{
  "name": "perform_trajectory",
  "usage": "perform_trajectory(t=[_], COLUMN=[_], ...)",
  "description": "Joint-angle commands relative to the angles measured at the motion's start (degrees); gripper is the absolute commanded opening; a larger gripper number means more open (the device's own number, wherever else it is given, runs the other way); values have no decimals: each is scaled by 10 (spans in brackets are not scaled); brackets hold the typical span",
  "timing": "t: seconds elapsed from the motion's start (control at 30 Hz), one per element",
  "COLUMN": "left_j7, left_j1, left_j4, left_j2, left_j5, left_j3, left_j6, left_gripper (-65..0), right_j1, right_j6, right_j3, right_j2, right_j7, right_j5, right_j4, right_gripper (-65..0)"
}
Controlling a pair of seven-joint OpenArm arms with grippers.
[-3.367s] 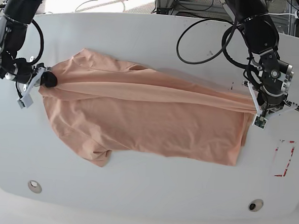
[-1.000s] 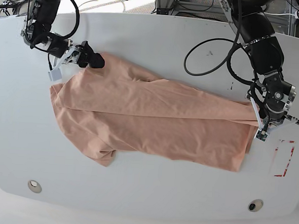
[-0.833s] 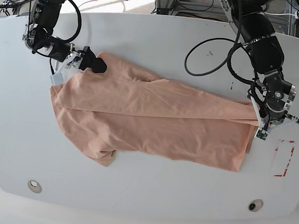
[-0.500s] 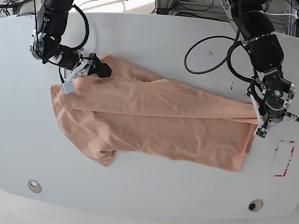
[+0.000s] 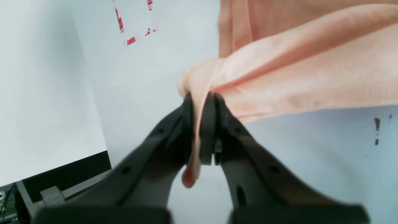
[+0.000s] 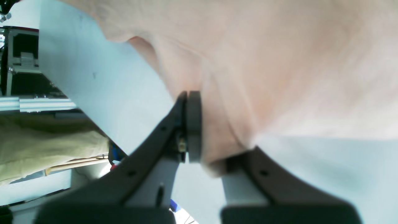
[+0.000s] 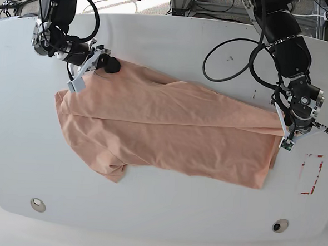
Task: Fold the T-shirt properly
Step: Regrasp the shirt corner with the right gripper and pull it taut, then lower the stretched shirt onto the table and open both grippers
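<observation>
Two end effectors are engaged with the T-shirt (image 7: 163,128), which lies spread across the middle of the white worktop (image 7: 158,212), partly folded lengthwise with a crease running from collar end to hem.

Nearest the camera, relative to the T-shirt: one sleeve (image 7: 112,171) is bunched at the lower edge, and beyond the hem end a red-marked rectangle (image 7: 311,174) sits on the worktop.

At the hem end, the left end effector (image 7: 289,130) is fully closed on a gathered pinch of fabric. The left wrist view shows the cloth clamped between the fingers (image 5: 206,130), with a small tail hanging below. This grip is unchanged from a second ago.

At the far collar end, the right end effector (image 7: 107,67) has changed. Earlier it was shut at the shirt's edge; it has since moved along the shirt and closed again. The right wrist view shows fabric drawn in beside the finger pad (image 6: 193,124), so it appears closed on the T-shirt's upper edge, though the far finger is hidden by cloth.

Judgement: both ends are now gripped, so the next fold or a tensioning lift can begin. A shallow pinch at the collar end may slip under tension.
</observation>
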Motion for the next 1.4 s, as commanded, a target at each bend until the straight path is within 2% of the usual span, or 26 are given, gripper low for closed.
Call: perform_trajectory(t=[0.0, 0.13, 0.37, 0.6, 0.67, 0.9, 1.07, 1.37], left_j7=[-3, -3, -3, -3, -3, -3, -3, -3], left_j1=[6, 38, 113, 181, 198, 233, 224, 114], left_j4=[37, 59, 95, 110, 116, 117, 117, 112], left_j2=[-2, -3, -5, -4, -5, -5, 0, 14], left_j5=[2, 2, 1, 1, 1, 1, 1, 3], left_j3=[1, 0, -2, -3, -7, -42, -36, -28], left_j6=[6, 6, 6, 6, 6, 6, 6, 6], left_gripper=[-650, -650, -650, -650, -650, -650, -650, -650], right_j1=[-28, -84, -164, -236, -255, -308, -291, -212], right_j6=[6, 14, 80, 80, 80, 80, 80, 80], right_j3=[14, 50, 116, 164, 175, 197, 202, 201], right_j2=[8, 7, 7, 1, -11, -22, -22, -18], right_j7=[4, 4, 3, 3, 3, 4, 3, 3], right_j5=[7, 7, 8, 9, 11, 70, 85, 65], right_j4=[59, 138, 187, 196, 199, 199, 199, 196], right_gripper=[-650, -650, -650, -650, -650, -650, -650, -650])
